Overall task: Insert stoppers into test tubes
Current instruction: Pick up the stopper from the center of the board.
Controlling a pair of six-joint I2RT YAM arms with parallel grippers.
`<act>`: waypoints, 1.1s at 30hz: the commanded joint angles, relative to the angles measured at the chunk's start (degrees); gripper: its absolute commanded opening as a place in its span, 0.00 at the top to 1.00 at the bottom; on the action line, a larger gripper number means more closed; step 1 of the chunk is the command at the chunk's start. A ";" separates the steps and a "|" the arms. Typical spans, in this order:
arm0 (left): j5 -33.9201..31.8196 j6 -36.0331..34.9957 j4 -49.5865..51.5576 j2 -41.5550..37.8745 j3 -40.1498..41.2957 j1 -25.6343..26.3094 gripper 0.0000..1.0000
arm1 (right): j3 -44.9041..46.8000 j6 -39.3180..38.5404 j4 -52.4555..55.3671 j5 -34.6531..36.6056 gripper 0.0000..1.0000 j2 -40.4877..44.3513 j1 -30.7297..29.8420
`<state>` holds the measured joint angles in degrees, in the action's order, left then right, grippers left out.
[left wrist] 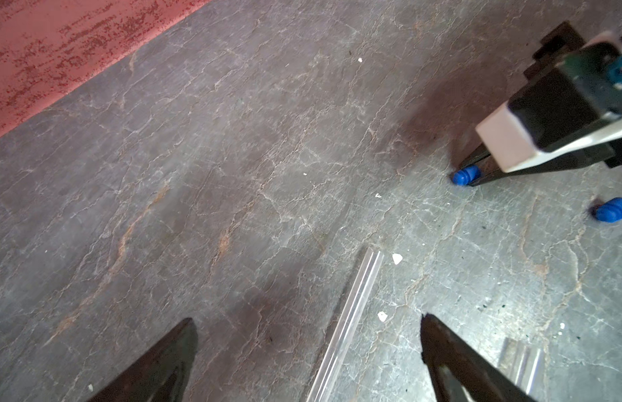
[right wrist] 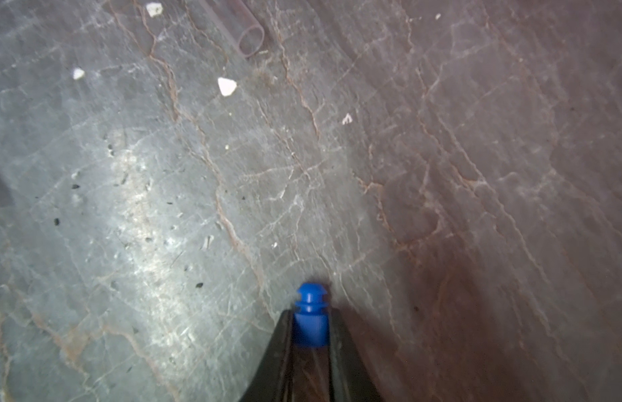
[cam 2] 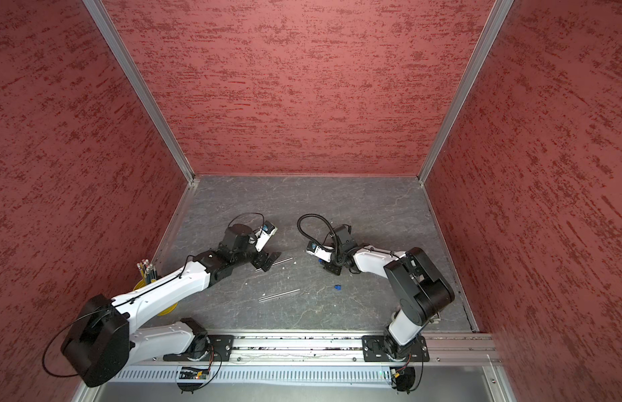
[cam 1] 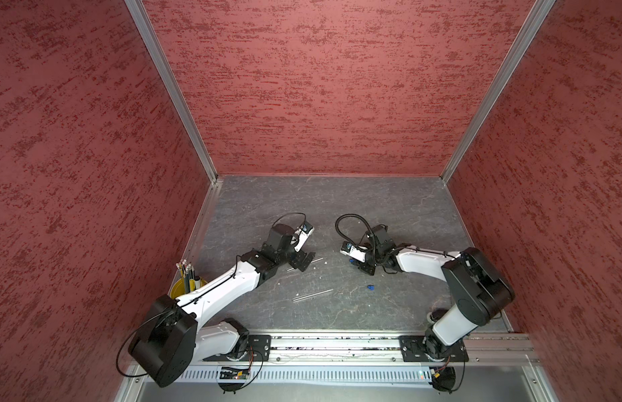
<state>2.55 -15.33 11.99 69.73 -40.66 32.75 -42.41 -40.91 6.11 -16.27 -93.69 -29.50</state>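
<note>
Status: no stopper has been seated yet. Both tubes are seen lying flat on the counter (cam 1: 389, 209).

Right pincer (right wrist: 311, 318): closed narrow on a blue stopper (right wrist: 311, 302). It is gripped by the plain end, and the ribbed plug end is left protruding past the tips. In the left wrist view it is held low, at or just above the counter. Whether it is lifted clear cannot be told.

Left pincer (left wrist: 307, 318): spread wide, nothing gripped. A clear tube (left wrist: 348, 320) is seen lying between the two fingers, and neither finger is seen touching it. In both top views the ends of this tube are shown either side of the pincer. Its open mouth is turned toward the right pincer, as seen in the right wrist view.

Second tube (cam 1: 313, 294): left free nearer the base rail, well apart from both pincers.

Second stopper (cam 1: 371, 287): left loose on the counter, on the right arm's side of that tube, untouched.

Other: white specks (right wrist: 227, 86) are scattered about. Pencils in a yellow cup (cam 1: 180, 290) are noted by the left arm, not involved.

Progress is judged early: one stopper has been gripped and nothing more. The straddled tube is to be gripped and steadied, then the stopper lined up with its mouth and pressed in. The same is then to be done for the second pair.
</note>
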 commanded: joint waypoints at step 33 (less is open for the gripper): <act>12.21 -14.26 15.33 14.58 -7.04 -6.29 0.17 | -0.22 -0.96 0.77 1.27 0.84 1.49 0.06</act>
<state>12.40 -27.57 26.39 83.05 -46.13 26.98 -41.95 -40.97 5.61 -16.03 -93.32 -29.47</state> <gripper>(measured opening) 0.837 0.166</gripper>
